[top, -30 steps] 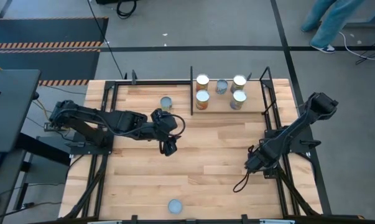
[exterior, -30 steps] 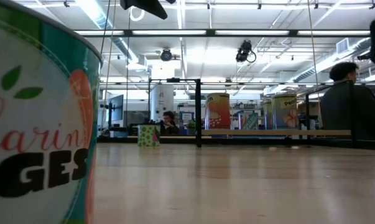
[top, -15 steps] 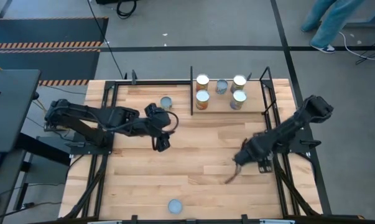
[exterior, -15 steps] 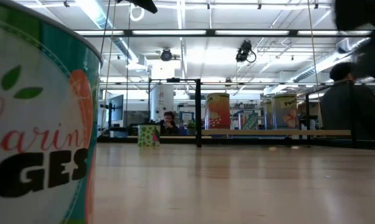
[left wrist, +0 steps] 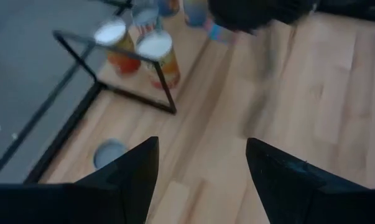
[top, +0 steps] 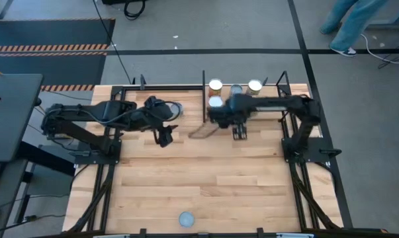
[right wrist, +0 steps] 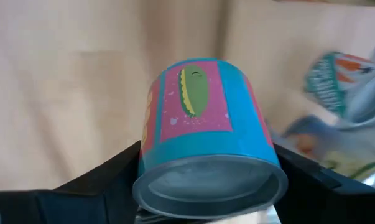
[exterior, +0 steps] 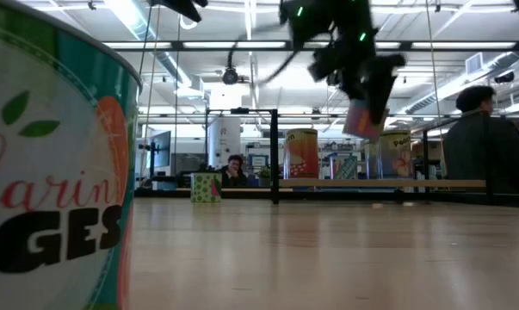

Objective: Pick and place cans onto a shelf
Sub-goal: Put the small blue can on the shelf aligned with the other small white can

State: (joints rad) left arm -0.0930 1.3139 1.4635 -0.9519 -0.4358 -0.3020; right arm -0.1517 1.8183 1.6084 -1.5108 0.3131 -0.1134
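Beside the shelf [top: 268,118], right jaws grip a can [right wrist: 207,134]; left jaws apparently open.

Bare table [top: 206,178] mid/front; cans [top: 216,85] + right arm [top: 272,104] crowding shelf [top: 268,114].

Cans [top: 216,85] on shelf [top: 265,118], one [top: 186,219] at near edge

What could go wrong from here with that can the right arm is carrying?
The right claw holds a blue and pink can in the air near the shelf, where several cans already stand close together. The carried can could clip one and tip it. The left claw, open, hovers beside the shelf near the right arm, so the two arms might collide. The held can looks tilted, so it may land askew.
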